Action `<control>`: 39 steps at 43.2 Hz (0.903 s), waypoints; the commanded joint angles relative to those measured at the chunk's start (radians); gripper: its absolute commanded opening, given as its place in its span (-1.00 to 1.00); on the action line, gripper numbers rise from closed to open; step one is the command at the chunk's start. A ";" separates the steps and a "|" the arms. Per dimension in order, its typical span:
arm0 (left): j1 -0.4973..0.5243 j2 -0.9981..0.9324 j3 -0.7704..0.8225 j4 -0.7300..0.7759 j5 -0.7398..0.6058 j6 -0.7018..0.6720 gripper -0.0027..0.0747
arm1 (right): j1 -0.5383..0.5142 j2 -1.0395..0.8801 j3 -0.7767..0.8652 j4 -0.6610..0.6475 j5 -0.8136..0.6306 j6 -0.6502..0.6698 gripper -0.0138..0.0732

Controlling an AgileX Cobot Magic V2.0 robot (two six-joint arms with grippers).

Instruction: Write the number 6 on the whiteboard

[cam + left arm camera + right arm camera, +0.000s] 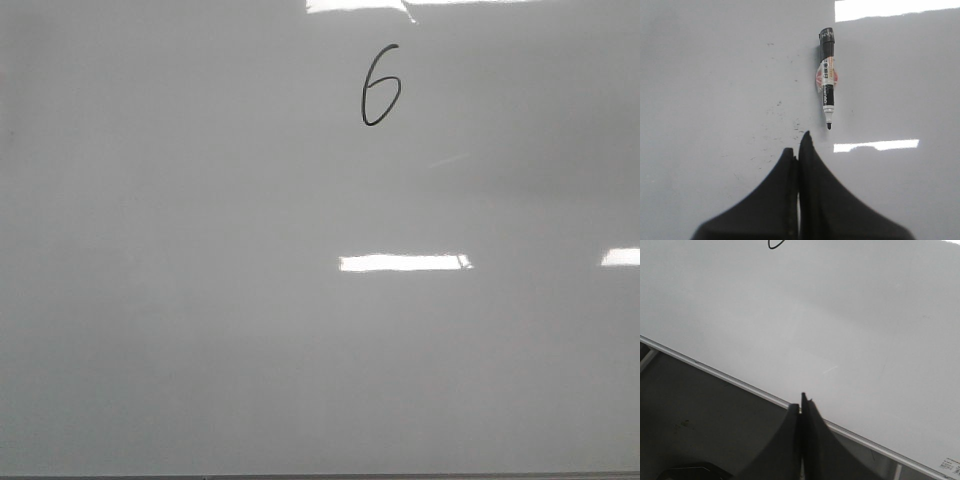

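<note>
A thin black hand-drawn number 6 (379, 87) stands near the top middle of the glossy grey-white whiteboard (200, 300). Its lower loop edge shows in the right wrist view (776, 244). No gripper shows in the front view. My left gripper (797, 145) is shut and empty over the whiteboard (715, 75). A black marker pen (827, 77) lies uncapped on the board just beyond the left gripper, its tip pointing toward the fingers. My right gripper (801, 402) is shut and empty, above the whiteboard's edge (715, 371).
Bright rectangular light reflections (403, 262) lie on the board. Small ink specks (780, 125) dot the board near the marker. Beyond the board's metal frame the right wrist view shows a dark grey surface (700, 415).
</note>
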 commanded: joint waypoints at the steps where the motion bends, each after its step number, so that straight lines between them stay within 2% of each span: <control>1: 0.003 -0.017 0.002 -0.010 -0.086 -0.004 -0.98 | -0.008 0.004 -0.023 -0.002 -0.067 -0.001 -0.84; 5: 0.003 -0.017 0.002 -0.010 -0.086 -0.004 -0.98 | -0.011 -0.017 -0.008 -0.012 -0.088 -0.009 -0.84; 8: 0.003 -0.017 0.002 -0.010 -0.086 -0.004 -0.98 | -0.039 -0.059 0.028 -0.020 -0.160 -0.009 -0.84; 16: 0.003 -0.017 0.002 -0.010 -0.086 -0.004 -0.98 | -0.132 -0.225 0.243 -0.020 -0.520 -0.009 -0.84; 22: 0.003 -0.017 0.002 -0.010 -0.086 -0.004 -0.98 | -0.206 -0.357 0.446 -0.016 -0.720 -0.008 -0.84; 33: 0.003 -0.017 0.002 -0.010 -0.086 -0.004 -0.98 | -0.289 -0.512 0.729 -0.014 -0.938 -0.008 -0.84; 39: 0.003 -0.017 0.002 -0.010 -0.086 -0.004 -0.98 | -0.298 -0.558 0.842 -0.014 -1.031 -0.008 -0.84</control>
